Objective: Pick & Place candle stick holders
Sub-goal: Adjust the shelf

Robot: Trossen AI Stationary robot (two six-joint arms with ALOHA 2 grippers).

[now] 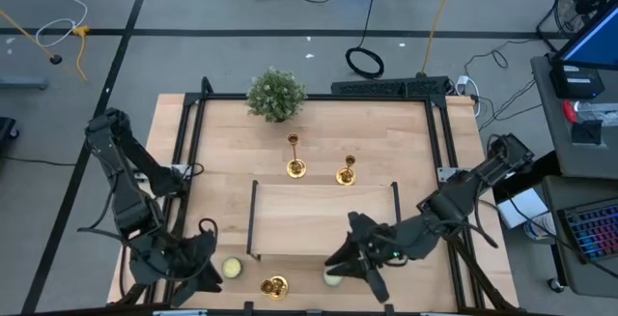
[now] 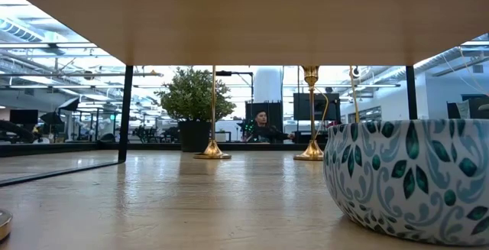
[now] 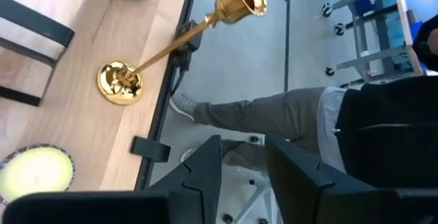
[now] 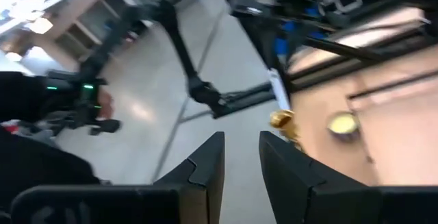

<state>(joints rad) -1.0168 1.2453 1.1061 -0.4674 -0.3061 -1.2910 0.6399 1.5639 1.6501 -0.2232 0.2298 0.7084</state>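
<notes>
Gold candle stick holder (image 3: 123,81) stands upright in the left wrist view; both grippers slightly parted, empty

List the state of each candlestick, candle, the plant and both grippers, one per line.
Tall candlestick: upright, mid-table.
Shorter candlestick: upright beside it.
Third candlestick: upright at the near edge.
Left candle: unlit, on the table.
Right candle: unlit, by the right gripper.
Plant: upright, far edge.
Left gripper: open, empty.
Right gripper: open, empty.

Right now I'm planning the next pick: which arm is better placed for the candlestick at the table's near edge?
Left, probably. Its claw sits beside that candlestick; the right claw hovers by a candle.
</notes>
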